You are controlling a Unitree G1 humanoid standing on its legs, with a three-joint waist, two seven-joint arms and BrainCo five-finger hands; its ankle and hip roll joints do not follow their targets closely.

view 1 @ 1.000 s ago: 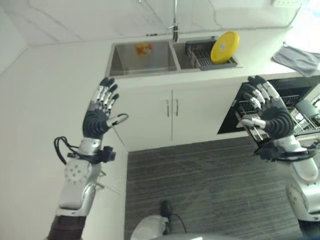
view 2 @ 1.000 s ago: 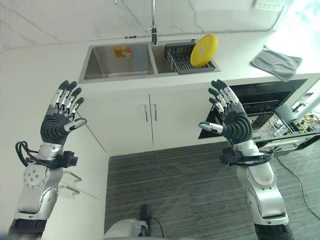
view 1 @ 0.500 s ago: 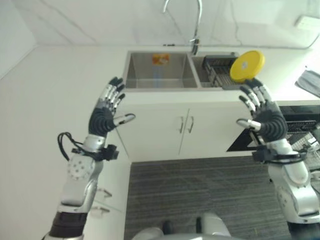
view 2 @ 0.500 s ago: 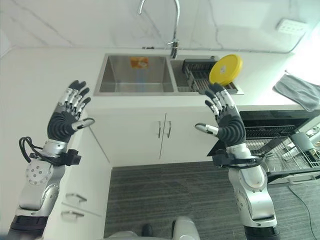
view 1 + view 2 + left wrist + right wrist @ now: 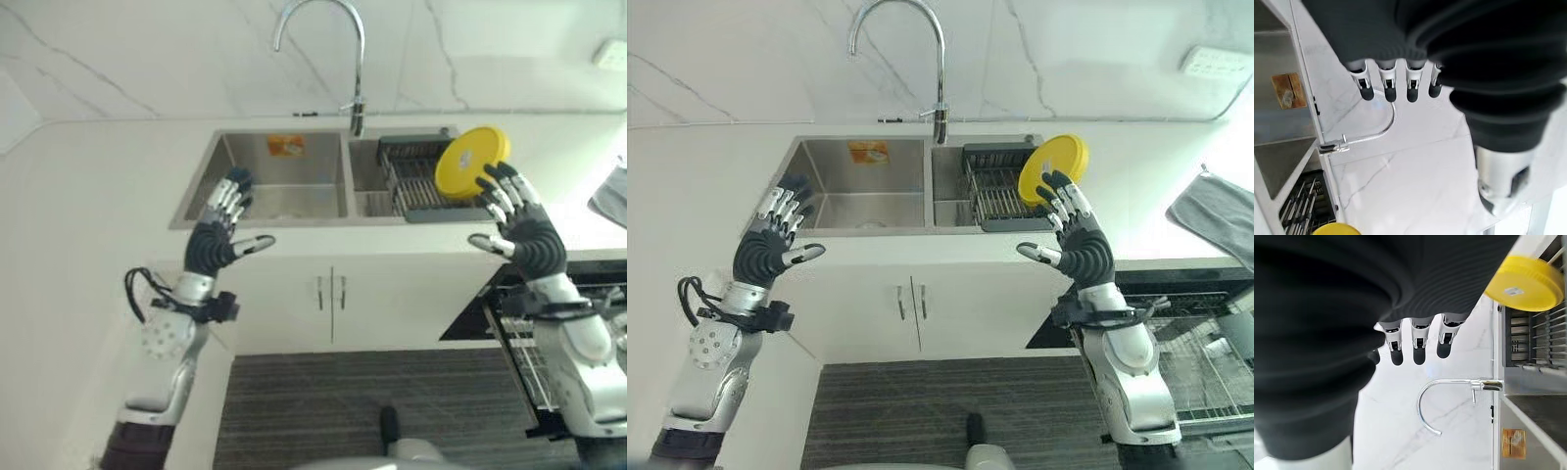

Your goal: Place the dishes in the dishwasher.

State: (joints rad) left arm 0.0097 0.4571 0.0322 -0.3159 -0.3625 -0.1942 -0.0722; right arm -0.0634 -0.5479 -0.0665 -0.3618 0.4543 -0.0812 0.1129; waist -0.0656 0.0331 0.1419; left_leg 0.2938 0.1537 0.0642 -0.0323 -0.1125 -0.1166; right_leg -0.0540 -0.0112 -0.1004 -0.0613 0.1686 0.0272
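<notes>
Grey ribbed floor nearest me, then the open dishwasher at the lower right with its wire rack pulled out; I can't make out what sits in the rack.

Both hands are raised in front of the white cabinet. Left hand has fingers straight and spread, thumb out, holding nothing, level with the sink's front left rim. Right hand is the same: fingers straight and splayed, empty, up by the front right corner of the sink, fingertips overlapping the lower edge of the yellow plate as seen from the head camera. Can't tell if they touch; the right wrist view suggests a gap.

Plate stands on edge, tilted, in the dark dish rack in the right basin, at its right end. Faucet behind, marble backsplash beyond. Grey cloth on the counter at the far right edge.

Handling guess: looks like rigid plastic, light, smooth, likely slippery if wet, not very fragile. Best hold is a pinch across the exposed upper rim, thumb on one face and fingers on the other, then lift straight up out of the rack slots before swinging to the dishwasher.
</notes>
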